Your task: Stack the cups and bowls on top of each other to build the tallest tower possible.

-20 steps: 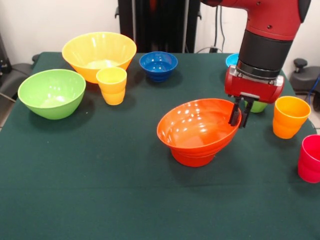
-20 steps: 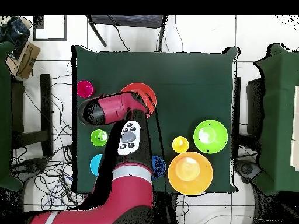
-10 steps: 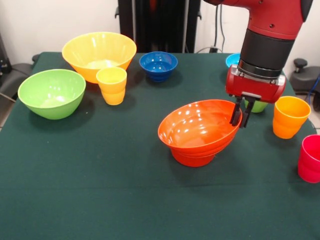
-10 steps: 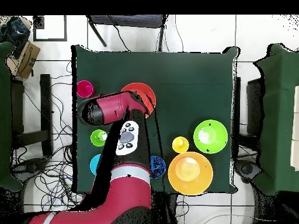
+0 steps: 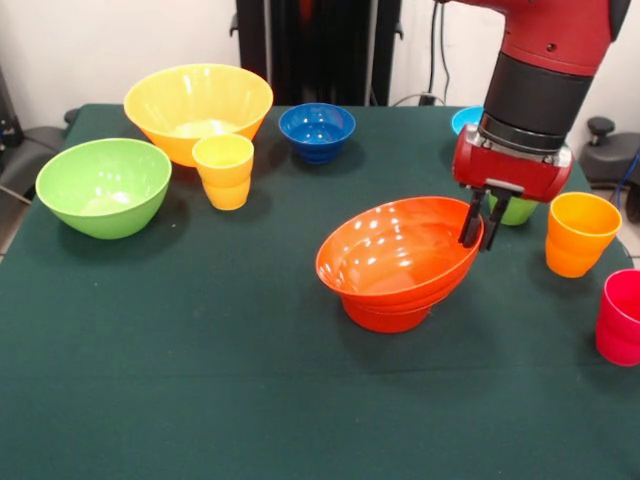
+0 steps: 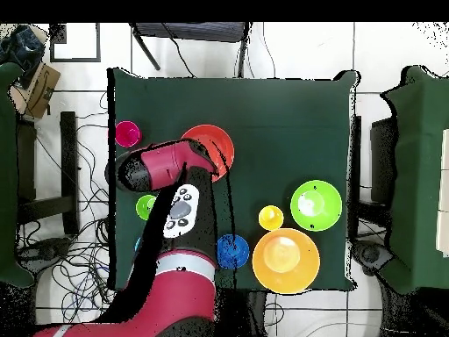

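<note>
At the tower's (image 5: 398,265) right rim, the tool (image 5: 478,222) pinches the tilted big orange bowl's (image 5: 400,248) edge between nearly closed fingers. The tower stands mid-table (image 5: 200,340), with the orange-yellow cup (image 5: 580,233) to its right.

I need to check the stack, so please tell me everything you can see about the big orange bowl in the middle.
The big orange bowl is glossy plastic, wide and round, with bright highlights inside. It sits tilted on a smaller orange bowl, its opening leaning toward the camera in the front view, its high rim toward the arm. It looks empty. The pincer is shut on that raised rim, one finger inside and one outside. Both stand on the green table.
</note>
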Available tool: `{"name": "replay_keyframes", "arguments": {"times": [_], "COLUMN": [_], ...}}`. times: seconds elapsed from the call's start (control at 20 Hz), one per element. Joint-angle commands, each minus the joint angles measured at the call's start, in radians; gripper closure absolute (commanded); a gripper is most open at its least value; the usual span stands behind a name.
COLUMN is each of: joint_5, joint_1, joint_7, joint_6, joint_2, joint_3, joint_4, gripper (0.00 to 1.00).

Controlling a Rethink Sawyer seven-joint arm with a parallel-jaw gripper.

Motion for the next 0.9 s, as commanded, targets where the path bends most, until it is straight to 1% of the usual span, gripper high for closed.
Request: {"name": "replay_keyframes", "arguments": {"times": [0.05, 0.4, 0.9], "joint_5": [-0.071, -0.063, -0.071], "joint_1": [0.029, 0.021, 0.044], "joint_7": [-0.013, -0.032, -0.022], "joint_6": [0.052, 0.045, 0.048], "joint_2": [0.051, 0.058, 0.077], "joint_3": [0.016, 0.019, -0.018], "joint_4": [-0.044, -0.051, -0.068], "gripper": [1.00, 1.00, 1.00]}}
